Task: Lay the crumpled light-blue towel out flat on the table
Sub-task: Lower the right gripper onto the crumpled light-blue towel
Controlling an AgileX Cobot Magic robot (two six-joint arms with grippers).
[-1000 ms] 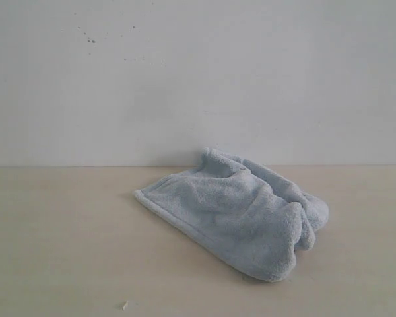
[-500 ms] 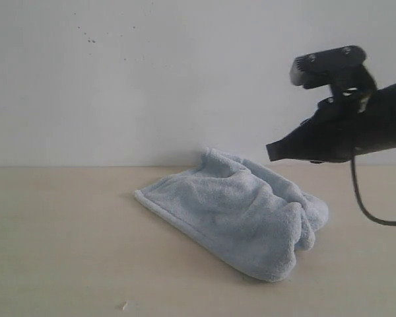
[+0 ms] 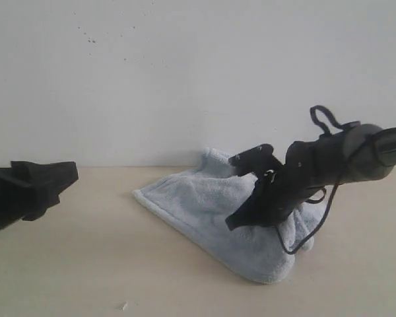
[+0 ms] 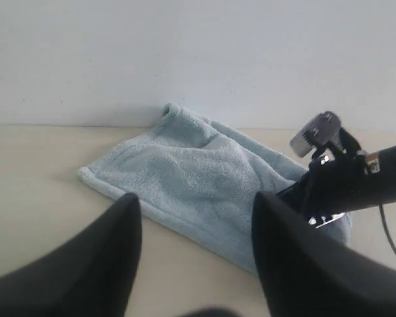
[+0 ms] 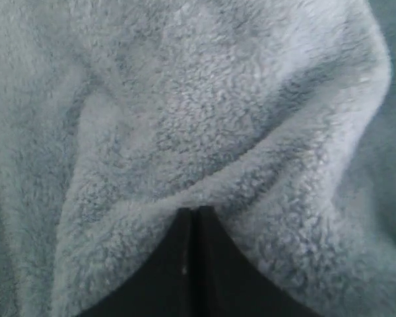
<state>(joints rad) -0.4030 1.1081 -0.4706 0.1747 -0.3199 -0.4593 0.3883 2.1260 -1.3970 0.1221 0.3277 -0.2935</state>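
The light-blue towel (image 3: 191, 198) lies crumpled on the beige table (image 3: 86, 264) near the wall, with a hemmed edge toward the front left. My right gripper (image 3: 234, 223) has come down onto the towel's right half. In the right wrist view the right gripper (image 5: 197, 211) is shut, its two fingers pressed together, with the tips touching a fold of the towel (image 5: 204, 99); no cloth shows between them. My left gripper (image 3: 66, 177) hovers left of the towel. In the left wrist view the left gripper (image 4: 197, 198) is open and empty, short of the towel (image 4: 185, 172).
A white wall (image 3: 185, 79) stands directly behind the towel. A small white speck (image 3: 124, 306) lies on the table near the front. Bare tabletop stretches left of and in front of the towel. The right arm's black cable (image 3: 310, 231) hangs over the towel's right end.
The right arm has dropped from mid-air onto the towel's right half. The left gripper has come into view at the left edge. The towel's right side is now pressed down.
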